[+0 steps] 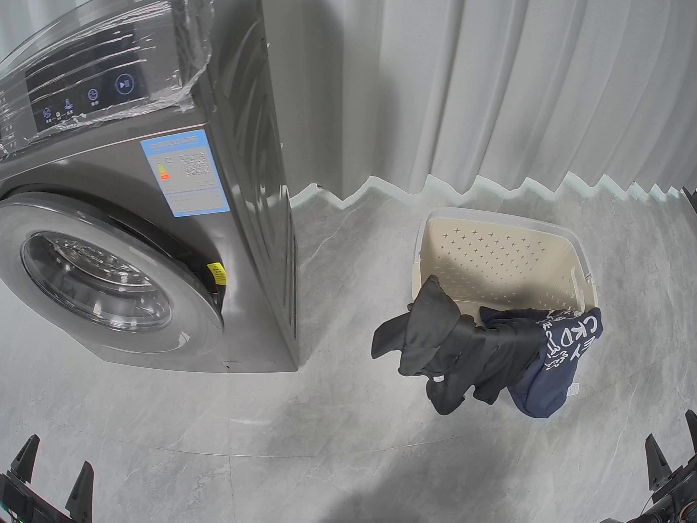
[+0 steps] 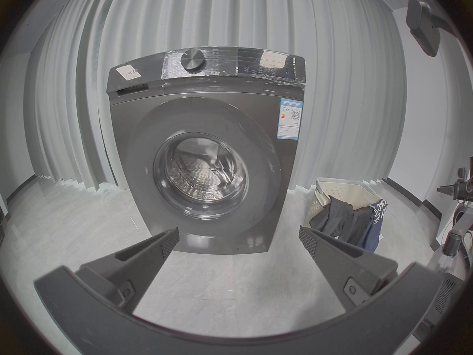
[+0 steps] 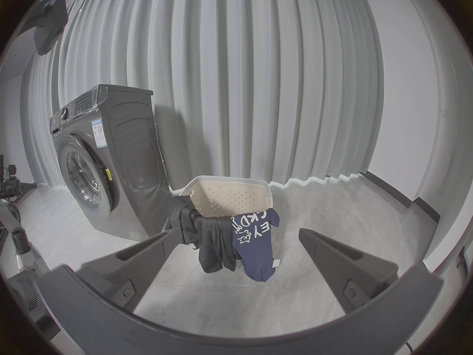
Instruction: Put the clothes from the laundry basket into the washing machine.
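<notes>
A grey front-loading washing machine [image 1: 145,183] stands on the floor at the left, its round glass door [image 1: 94,277] shut. To its right sits a cream laundry basket [image 1: 501,256]. A black garment [image 1: 450,350] and a navy garment with white lettering [image 1: 559,357] hang over the basket's near rim. My left gripper [image 1: 51,473] is open and low at the near left, facing the washing machine [image 2: 207,159]. My right gripper [image 1: 675,448] is open at the near right, facing the basket [image 3: 229,198] and the clothes [image 3: 231,240], well short of them.
White pleated curtains [image 1: 472,74] hang behind the machine and basket. The grey marble-look floor [image 1: 327,415] lies bare between the grippers, the machine and the basket. A dark baseboard [image 3: 394,193] runs along the wall to the right.
</notes>
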Tool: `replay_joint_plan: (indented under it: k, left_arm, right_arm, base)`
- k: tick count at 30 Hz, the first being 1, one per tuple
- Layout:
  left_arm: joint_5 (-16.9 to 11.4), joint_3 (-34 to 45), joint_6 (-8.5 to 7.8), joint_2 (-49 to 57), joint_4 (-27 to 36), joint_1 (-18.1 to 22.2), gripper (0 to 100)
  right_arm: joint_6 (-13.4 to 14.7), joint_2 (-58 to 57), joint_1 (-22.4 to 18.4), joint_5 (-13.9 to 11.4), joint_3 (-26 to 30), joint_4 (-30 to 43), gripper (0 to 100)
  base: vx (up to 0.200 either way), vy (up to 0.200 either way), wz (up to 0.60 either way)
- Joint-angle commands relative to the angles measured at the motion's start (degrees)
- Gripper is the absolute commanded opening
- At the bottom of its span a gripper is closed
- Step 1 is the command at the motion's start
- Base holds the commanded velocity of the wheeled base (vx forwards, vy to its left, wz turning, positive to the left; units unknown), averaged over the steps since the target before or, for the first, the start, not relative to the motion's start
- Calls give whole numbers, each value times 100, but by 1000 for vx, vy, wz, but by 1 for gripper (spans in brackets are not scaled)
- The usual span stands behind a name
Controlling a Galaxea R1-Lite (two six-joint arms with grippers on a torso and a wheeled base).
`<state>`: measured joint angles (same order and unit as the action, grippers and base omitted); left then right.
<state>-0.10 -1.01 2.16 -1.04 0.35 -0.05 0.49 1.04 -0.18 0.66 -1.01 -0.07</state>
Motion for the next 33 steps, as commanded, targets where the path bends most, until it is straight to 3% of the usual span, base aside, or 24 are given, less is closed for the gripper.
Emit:
replay_joint_plan:
  k: [1, 23, 33]
  left_arm:
    - [1, 84, 4, 42, 0, -4, 100]
    - [1, 84, 4, 42, 0, -4, 100]
    - [1, 84, -5, 42, 0, 5, 100]
  right_arm:
    - [4, -68, 1, 4, 101, -1, 100]
    - [4, -77, 1, 4, 101, -1, 100]
    - [4, -68, 1, 4, 101, -1, 100]
  base:
    - [0, 200, 0]
    - [0, 200, 0]
    - [-20, 0, 0]
